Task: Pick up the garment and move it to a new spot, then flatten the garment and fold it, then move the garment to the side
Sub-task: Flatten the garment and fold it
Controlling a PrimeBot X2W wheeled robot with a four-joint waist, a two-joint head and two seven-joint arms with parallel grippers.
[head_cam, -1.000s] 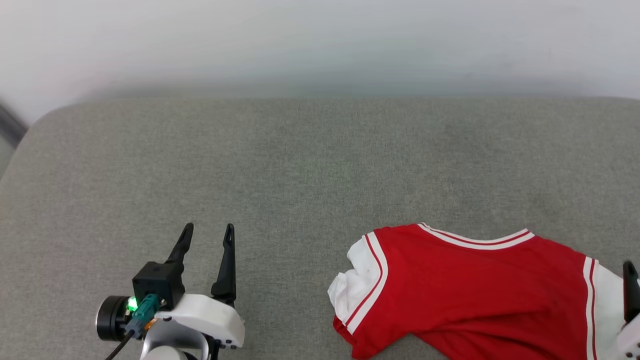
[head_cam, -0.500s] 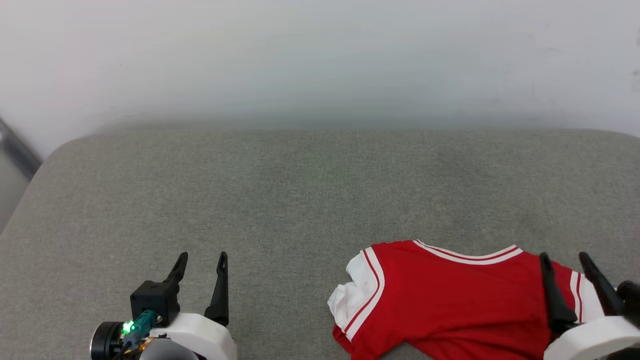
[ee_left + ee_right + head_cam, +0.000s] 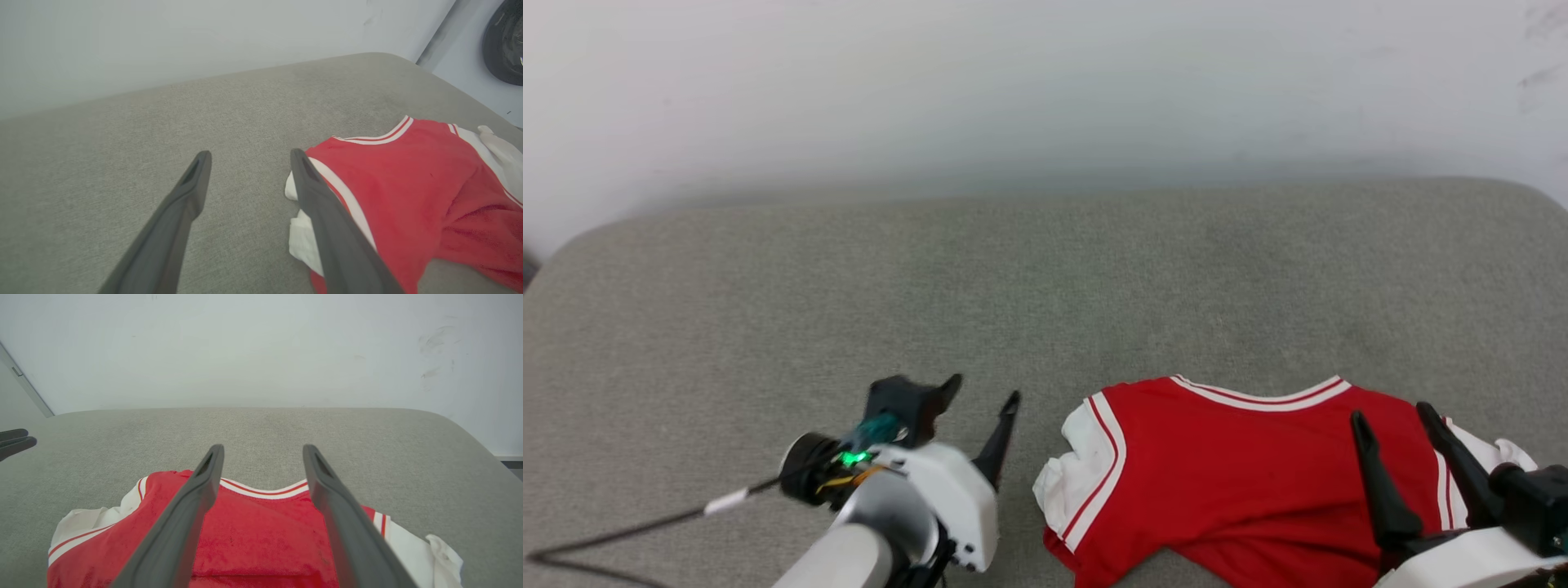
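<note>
Head view. The garment (image 3: pixel 1241 482), red with white sleeves and red-and-white trim, is seen at 5 o'clock on the grey upholstered surface (image 3: pixel 1045 310). Its neckline is turned toward 12 o'clock and its lower part is cut off by the frame's bottom edge. The sleeve on its 9 o'clock side is bunched into folds. The sleeve on its 3 o'clock side is crumpled.

The left tool (image 3: pixel 982 389) is seen at 7 o'clock, with its fingers apart and nothing between them. It is angled toward 1 o'clock, and a narrow strip of bare fabric is left between it and the bunched sleeve. A green light (image 3: pixel 852 457) is lit on its wrist, and a dark cable (image 3: pixel 621 535) is trailed off toward 8 o'clock.

The right tool (image 3: pixel 1390 412) is seen at 4 o'clock with its fingers spread wide. It is over the garment's shoulder, so the red-and-white seam there is partly hidden. It is not in contact with the cloth.

Left wrist view. The garment (image 3: pixel 408 175) is placed at 3 o'clock of the left tool (image 3: pixel 250 153). Part of the white sleeve is masked by one finger. A dark round object (image 3: pixel 504 41) is noted at 1 o'clock, beyond the surface's edge.

Right wrist view. The neckline of the garment (image 3: pixel 261 535) is framed between the fingers of the right tool (image 3: pixel 263 447). Two dark fingertips (image 3: pixel 14 441) of the other arm are seen at 9 o'clock. Scuff marks (image 3: pixel 433 339) are noted on the pale wall (image 3: pixel 245 347) at 1 o'clock.
</note>
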